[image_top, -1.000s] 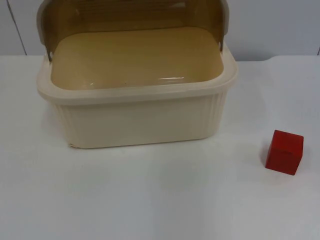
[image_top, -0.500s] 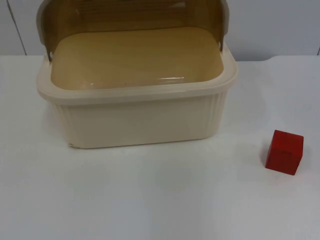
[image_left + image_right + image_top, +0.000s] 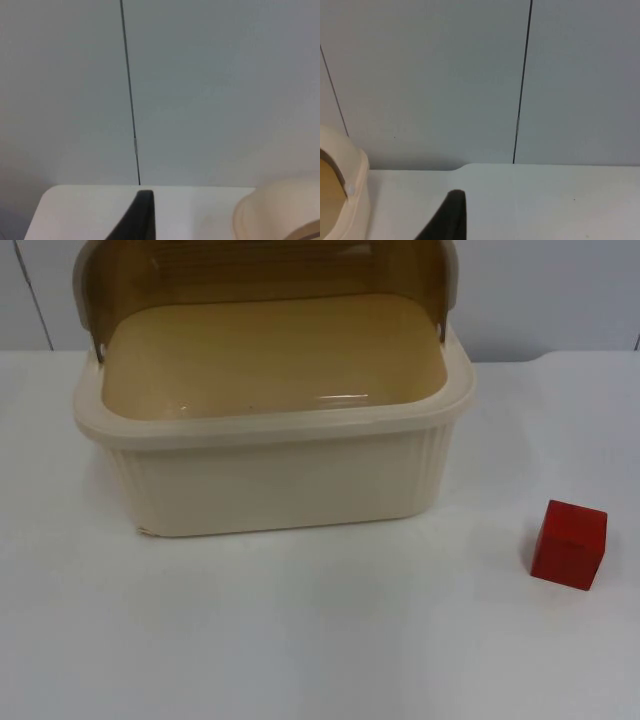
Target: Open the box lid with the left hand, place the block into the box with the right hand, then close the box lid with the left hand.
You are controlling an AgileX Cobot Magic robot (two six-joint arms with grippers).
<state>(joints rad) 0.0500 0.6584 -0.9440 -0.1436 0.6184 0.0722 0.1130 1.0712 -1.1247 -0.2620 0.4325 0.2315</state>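
A cream ribbed box (image 3: pixel 270 485) stands at the table's back left in the top view. Its smoky brown lid (image 3: pixel 260 270) is swung up and back, and the tan inside is bare. A red block (image 3: pixel 569 543) rests on the table to the right of the box, nearer the front. My left gripper (image 3: pixel 142 212) hangs high over the table facing the partition wall, with a cream curve of the box (image 3: pixel 272 212) beside it. My right gripper (image 3: pixel 451 212) is open, holds nothing and also faces the wall, beside the lid's cream end (image 3: pixel 342 187).
The white table (image 3: pixel 330 640) spreads in front of the box and around the block. The grey partition wall (image 3: pixel 550 290) with dark panel seams closes off the far edge.
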